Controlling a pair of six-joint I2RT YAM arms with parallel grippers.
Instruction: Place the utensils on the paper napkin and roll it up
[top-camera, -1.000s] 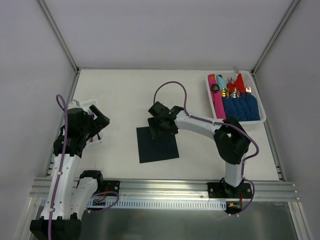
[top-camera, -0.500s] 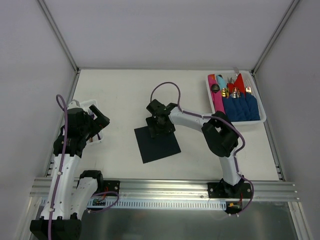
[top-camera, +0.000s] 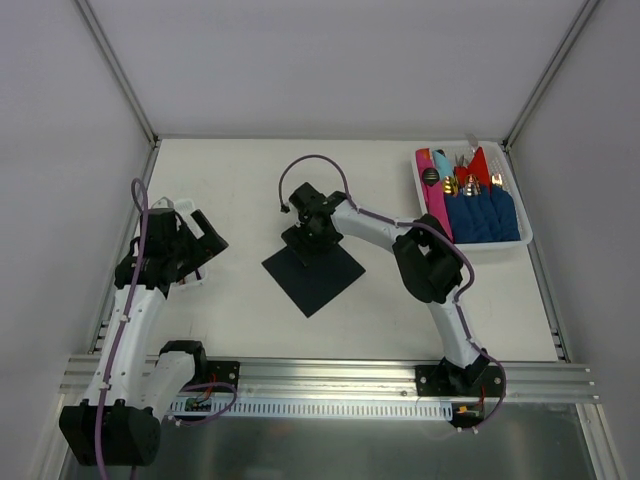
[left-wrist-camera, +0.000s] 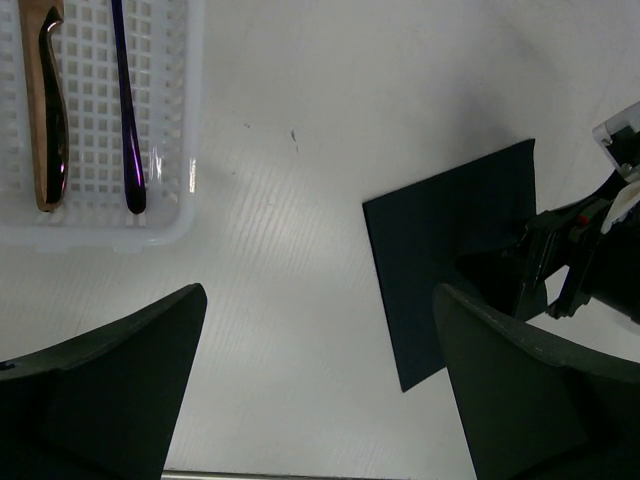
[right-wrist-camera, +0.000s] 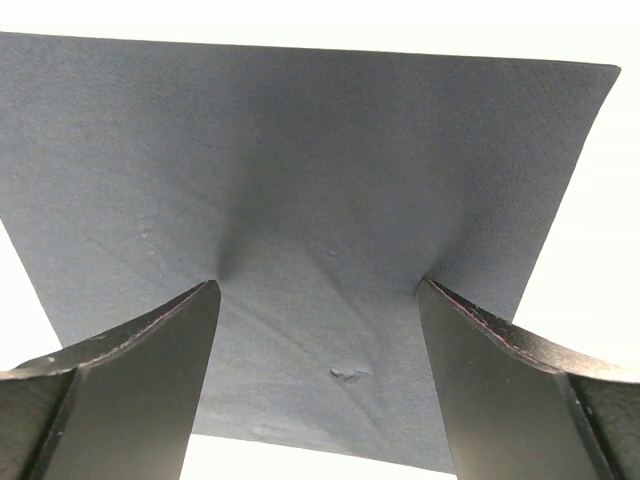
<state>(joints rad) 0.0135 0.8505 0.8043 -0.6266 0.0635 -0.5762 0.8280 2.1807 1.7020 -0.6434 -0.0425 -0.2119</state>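
Near-black, thin square paper napkin (top-camera: 313, 272) lies flat near the middle of the white counter (top-camera: 250, 180), turned so that its corners point like a diamond, with no utensil on it yet. The right claw (top-camera: 303, 240) stands over its far corner, spread wide and pinching nothing. In the right wrist view both fingertips (right-wrist-camera: 205, 300) press down on the sheet, and faint creases run between them, with a small pucker close by. The step in hand looks like setting the napkin's place and angle by sliding it under the pressed tips. To do that well, the pressure should stay light and even on both fingers, since paper this thin will likely bunch or tear if one tip drags harder than the other. Any slide should be slow and short, and the lift-off straight up, so the sheet does not come up or skid with the claw. The left claw (top-camera: 205, 250) hangs fully spread and empty near the white plastic mesh basket (left-wrist-camera: 100, 235), where a copper-coloured utensil (left-wrist-camera: 45, 110) and a slim purple one (left-wrist-camera: 125, 110) lie side by side. The napkin is best left flat, within easy reach of that arm.
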